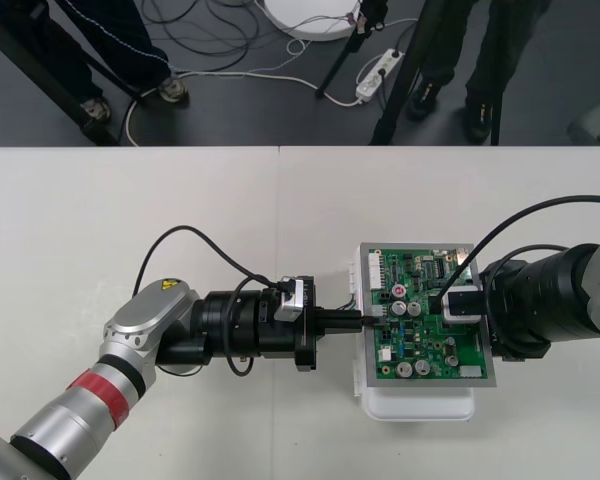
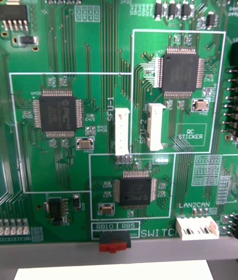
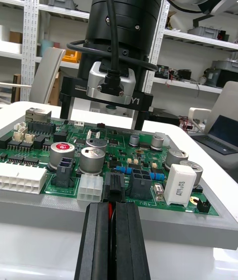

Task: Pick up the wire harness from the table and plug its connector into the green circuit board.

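The left gripper [image 1: 362, 319] comes in from the near left over the table [image 1: 130, 220]. Its arm lies almost level and it points right, at the left edge of the board [image 1: 425, 345]. In the left wrist view its two fingers [image 3: 96, 240] stand nearly together, pinched on the harness [image 3: 115, 188]. The black plug [image 3: 115, 186] sticks out just past the tips, and a sliver of red wire shows in the slit between them. The plug touches the board's left edge, in among the white and black connectors there (whether it is seated in one of them I cannot tell). The board sits on its white base [image 1: 420, 405], right of the table's middle. The right gripper [image 1: 462, 305] comes in from the right and hangs just past the board's right edge, pointing down. Seen from the left wrist, its fingers [image 3: 67, 104] stand wide apart at the ends of its crossbar, with nothing between them, and their tips are out of sight behind the board's far edge.
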Robot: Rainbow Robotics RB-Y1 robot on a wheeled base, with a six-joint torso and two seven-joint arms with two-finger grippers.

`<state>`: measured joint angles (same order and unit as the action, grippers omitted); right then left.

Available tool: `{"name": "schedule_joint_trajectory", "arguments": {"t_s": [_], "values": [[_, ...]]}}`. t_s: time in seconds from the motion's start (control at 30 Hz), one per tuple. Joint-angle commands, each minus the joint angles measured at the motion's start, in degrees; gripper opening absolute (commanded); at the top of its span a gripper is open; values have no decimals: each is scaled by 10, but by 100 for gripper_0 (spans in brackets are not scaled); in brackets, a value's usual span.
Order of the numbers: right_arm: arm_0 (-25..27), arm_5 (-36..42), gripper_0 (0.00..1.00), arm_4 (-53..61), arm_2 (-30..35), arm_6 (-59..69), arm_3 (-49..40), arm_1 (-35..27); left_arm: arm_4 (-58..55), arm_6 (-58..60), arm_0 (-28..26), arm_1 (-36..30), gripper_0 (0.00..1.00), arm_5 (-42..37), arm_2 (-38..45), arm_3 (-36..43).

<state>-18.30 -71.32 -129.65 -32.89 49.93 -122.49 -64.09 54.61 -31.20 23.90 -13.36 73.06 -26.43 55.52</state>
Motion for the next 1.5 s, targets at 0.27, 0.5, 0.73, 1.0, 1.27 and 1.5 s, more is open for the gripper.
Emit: {"name": "schedule_joint_trajectory", "arguments": {"t_s": [0.27, 0.5, 0.73, 1.0, 1.27, 1.5], "values": [[-23, 5, 100, 8, -3, 5, -12, 18, -2, -42, 22, 26, 0, -20, -14, 7], [-23, 5, 100, 7, -3, 3, -12, 17, -2, -40, 22, 30, 0, -23, -14, 7], [-23, 5, 100, 8, -3, 4, -12, 17, -3, -40, 22, 30, 0, -23, -13, 7], [-23, 5, 100, 7, -2, 4, -12, 17, -3, -36, 21, 24, 0, -23, -13, 7], [-23, 5, 100, 4, -2, 3, -12, 13, -13, -34, 19, -2, 1, -12, -13, 7], [-23, 5, 100, 5, -2, 0, 1, 5, -31, -29, 18, -30, 98, 1, -13, 7]]}}
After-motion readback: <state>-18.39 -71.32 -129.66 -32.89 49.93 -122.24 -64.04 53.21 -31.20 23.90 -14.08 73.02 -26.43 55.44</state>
